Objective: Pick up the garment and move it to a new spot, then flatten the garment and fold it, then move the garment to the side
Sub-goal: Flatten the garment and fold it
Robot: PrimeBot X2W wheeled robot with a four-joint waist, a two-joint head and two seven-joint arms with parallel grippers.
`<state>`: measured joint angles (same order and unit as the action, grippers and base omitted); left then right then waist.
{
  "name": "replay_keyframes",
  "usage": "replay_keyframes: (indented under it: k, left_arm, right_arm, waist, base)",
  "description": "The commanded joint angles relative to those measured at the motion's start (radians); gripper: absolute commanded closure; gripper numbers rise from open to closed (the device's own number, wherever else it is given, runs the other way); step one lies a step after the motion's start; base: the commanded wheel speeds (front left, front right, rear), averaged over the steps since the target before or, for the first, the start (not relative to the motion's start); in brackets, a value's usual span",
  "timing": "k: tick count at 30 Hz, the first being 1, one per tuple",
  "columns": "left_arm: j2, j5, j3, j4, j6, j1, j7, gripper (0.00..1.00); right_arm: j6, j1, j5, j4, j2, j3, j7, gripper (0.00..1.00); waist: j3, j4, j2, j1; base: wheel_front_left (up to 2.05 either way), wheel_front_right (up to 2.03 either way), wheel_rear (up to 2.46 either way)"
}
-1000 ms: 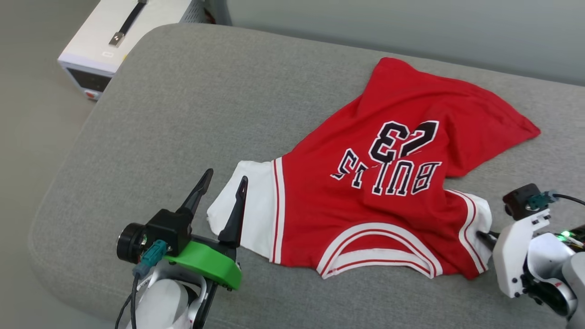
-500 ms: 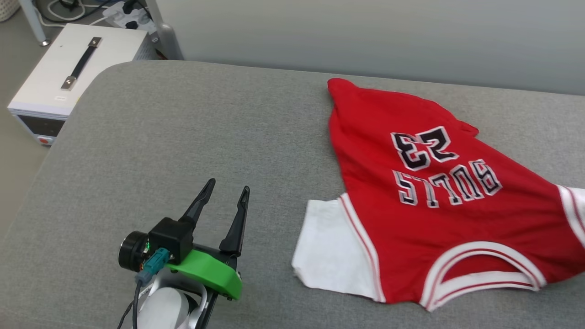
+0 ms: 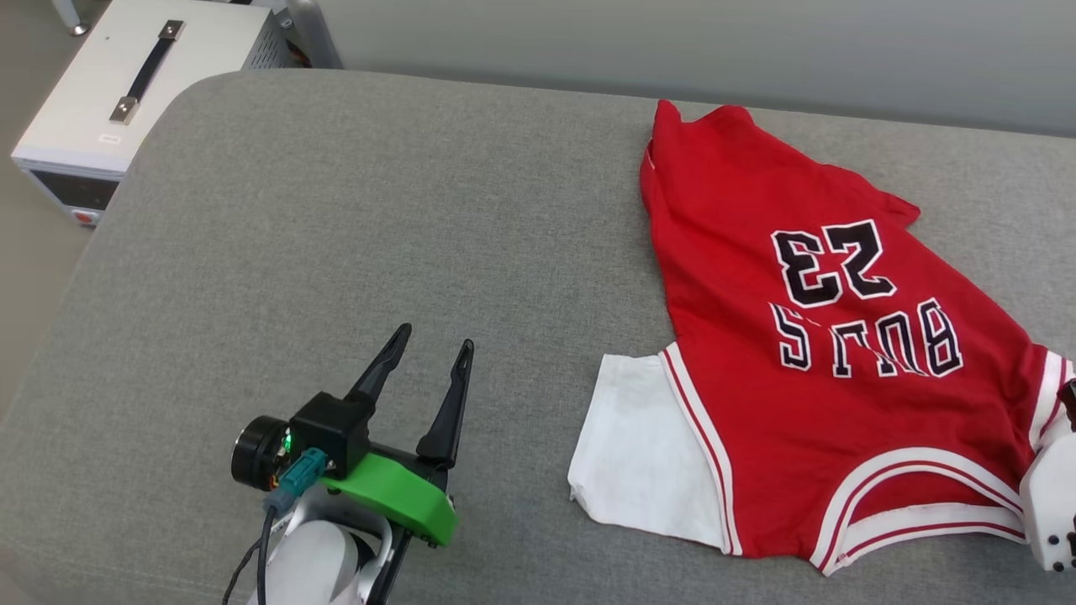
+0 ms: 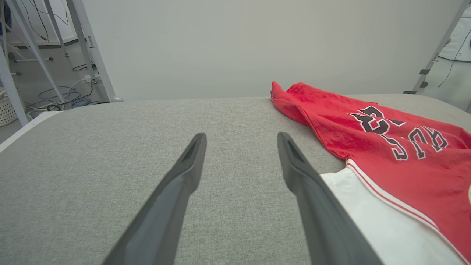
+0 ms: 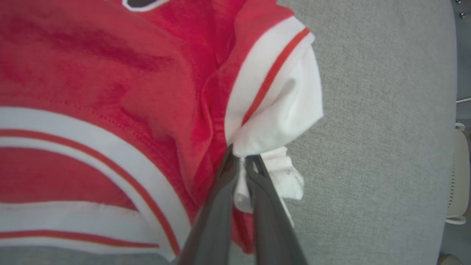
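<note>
The garment [image 3: 841, 336], a red jersey T-shirt with white sleeves, lies lettering-up on the right half of the grey cushion [image 3: 378, 210], collar toward me. My right gripper [image 5: 239, 156] is shut on the bunched white fabric of its right sleeve [image 5: 279, 110]. That arm's white wrist [image 3: 1049, 504] shows at the right edge of the head view. My left gripper [image 3: 436, 336] hovers open over bare cushion, to the left of the other white sleeve [image 3: 647, 445] and apart from it. In the left wrist view the left gripper [image 4: 241, 136] holds nothing, and the garment [image 4: 386, 147] lies to its right.
A white box with a black handle [image 3: 109, 92] stands on the floor beyond the cushion's left corner. A pale wall [image 3: 672, 42] runs behind the cushion. Metal frame legs [image 4: 92, 51] and floor cables [image 4: 73, 103] stand at far left.
The head camera has shifted. The garment's shoulder end has swung to the right, away from my left gripper, whose finger overlapped the white sleeve before. The right gripper's hold is unchanged.
</note>
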<state>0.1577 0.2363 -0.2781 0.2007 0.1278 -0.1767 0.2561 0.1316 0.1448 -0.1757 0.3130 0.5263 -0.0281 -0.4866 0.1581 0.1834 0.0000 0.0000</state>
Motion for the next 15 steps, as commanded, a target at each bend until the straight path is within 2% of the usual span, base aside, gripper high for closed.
replay_keyframes:
  k: [1, 4, 5, 6, 7, 15]
  left_arm:
    - [0.005, 0.006, 0.003, 0.003, 0.003, -0.017, 0.006, 0.0]
    - [0.008, 0.008, 0.005, 0.008, 0.003, -0.019, 0.006, 0.0]
    - [0.009, 0.01, 0.006, 0.01, 0.003, -0.02, 0.006, 0.0]
    - [0.01, 0.01, 0.008, 0.012, 0.003, -0.02, 0.006, 0.0]
    - [0.011, 0.011, 0.01, 0.014, 0.003, -0.018, 0.006, 0.0]
    - [0.005, 0.017, 0.01, 0.029, 0.003, 0.0, 0.006, 0.0]
  right_arm:
    - [-0.001, 0.021, 0.01, 0.017, -0.007, -0.003, 0.012, 1.0]
    - [-0.001, 0.031, 0.012, 0.049, -0.012, -0.003, 0.026, 1.0]
    - [-0.001, 0.034, 0.01, 0.058, -0.014, 0.0, 0.032, 0.91]
    - [-0.001, 0.035, 0.009, 0.063, -0.016, 0.003, 0.039, 0.57]
    - [-0.001, 0.037, 0.009, 0.066, -0.018, 0.008, 0.051, 0.0]
    - [-0.001, 0.022, -0.017, 0.021, -0.043, 0.044, 0.101, 0.0]
  waist:
    - [0.011, 0.012, 0.0, 0.0]
    - [0.013, 0.015, 0.0, 0.0]
    - [0.012, 0.014, 0.0, 0.0]
    - [0.009, 0.012, 0.0, 0.0]
    - [0.005, 0.009, 0.0, 0.0]
    - [-0.055, -0.038, 0.0, 0.0]
  base:
    - [0.0, 0.0, 0.0]
    - [0.0, 0.0, 0.0]
    - [0.0, 0.0, 0.0]
    - [0.0, 0.0, 0.0]
    - [0.0, 0.0, 0.0]
    - [0.0, 0.0, 0.0]
